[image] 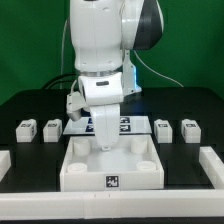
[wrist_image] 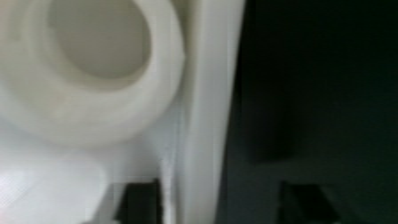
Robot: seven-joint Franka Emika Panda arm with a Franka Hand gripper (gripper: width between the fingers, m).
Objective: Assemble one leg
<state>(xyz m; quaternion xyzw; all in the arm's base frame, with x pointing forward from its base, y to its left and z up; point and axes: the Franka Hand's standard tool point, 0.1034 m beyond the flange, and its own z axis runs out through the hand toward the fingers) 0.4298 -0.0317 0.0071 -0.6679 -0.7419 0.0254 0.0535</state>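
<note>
1. Nearest to me sits the large white square plastic tray part with round corner sockets (image: 85, 172), its tagged front wall facing the exterior camera. It lies flat on the black table (image: 30, 100), sockets up, so I judge it is placed to take a leg from above.

2. The pincer (image: 104, 144) is down at the tray's rear edge. The wrist view shows one round socket (wrist_image: 86, 50) and an upright white wall very close. The pincer is half open, not clenched on that wall; I cannot tell whether it is moving. I read this as positioning the tray, not leg handling.

3. Beyond the tray, four small white plastic rectangular tagged blocks stand in a row – far-left leg (image: 27, 128), inner-left leg (image: 52, 128), inner-right leg (image: 163, 127), far-right leg (image: 188, 128). All rest on the table, apart from the tray, none inserted.

4. Between the two pairs lies the marker board (image: 72, 126), partly hidden by the arm.
</note>
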